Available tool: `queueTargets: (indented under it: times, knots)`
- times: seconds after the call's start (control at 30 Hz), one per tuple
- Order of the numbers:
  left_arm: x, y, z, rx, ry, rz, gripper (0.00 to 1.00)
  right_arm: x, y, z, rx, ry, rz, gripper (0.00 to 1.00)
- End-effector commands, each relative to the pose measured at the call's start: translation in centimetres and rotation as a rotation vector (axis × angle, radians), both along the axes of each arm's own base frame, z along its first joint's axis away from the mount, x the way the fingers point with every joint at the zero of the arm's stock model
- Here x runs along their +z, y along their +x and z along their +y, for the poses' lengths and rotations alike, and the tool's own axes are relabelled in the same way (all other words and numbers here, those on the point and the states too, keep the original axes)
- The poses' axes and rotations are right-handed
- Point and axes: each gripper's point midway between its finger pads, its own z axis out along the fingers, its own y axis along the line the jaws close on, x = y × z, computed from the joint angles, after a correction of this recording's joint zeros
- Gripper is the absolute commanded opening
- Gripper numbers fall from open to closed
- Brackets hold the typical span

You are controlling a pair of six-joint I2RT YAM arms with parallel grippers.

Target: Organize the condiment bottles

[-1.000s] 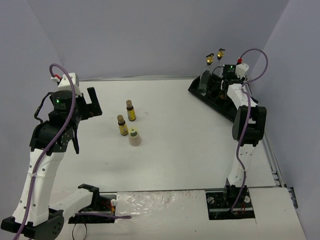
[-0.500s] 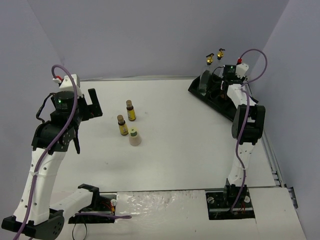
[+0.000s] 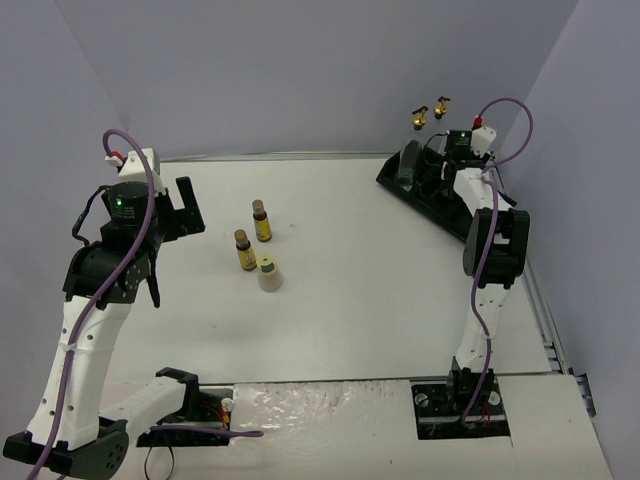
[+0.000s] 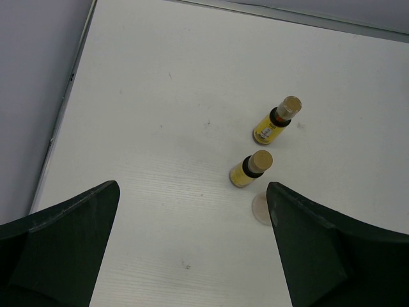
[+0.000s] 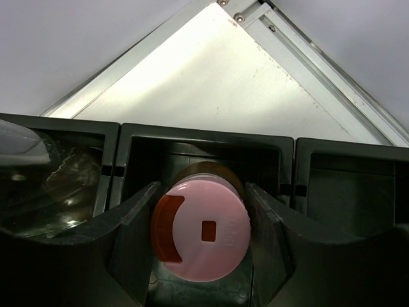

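1. Bottle with pink cap (image 5: 201,230) sits in the middle compartment of the tray (image 5: 332,185), pinched by the right gripper (image 5: 201,190).
2. Spouted bottles (image 3: 418,118) stand at the tray's far end; about half the job looks done.
3. Amber bottles (image 3: 262,221) and a cream-capped bottle (image 3: 268,273) wait mid-table (image 3: 380,300), beyond the left gripper (image 4: 192,188), which is spread and empty.

left hand (image 4: 192,192) in about the same place as before

White table (image 3: 350,300) with two amber bottles (image 3: 262,222) (image 3: 244,251), one cream-capped bottle (image 3: 268,273), black tray (image 3: 420,205)
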Motion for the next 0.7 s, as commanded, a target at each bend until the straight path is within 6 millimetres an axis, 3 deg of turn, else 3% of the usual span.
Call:
queueTargets:
  times: [0.0,0.4,0.67]
  knots:
    - [2.8,0.4,0.5,0.017,-0.005,-0.101,0.97,3.0,1.6,-0.9,-0.018,-0.018,-0.1,0.51]
    - [2.8,0.2,0.5,0.016,-0.002,-0.099,0.97,2.3,1.0,-0.8,-0.015,-0.011,-0.078,0.73]
    - [2.6,0.3,0.4,0.014,-0.003,-0.095,0.97,7.3,-0.2,0.0,-0.016,-0.003,-0.151,0.79]
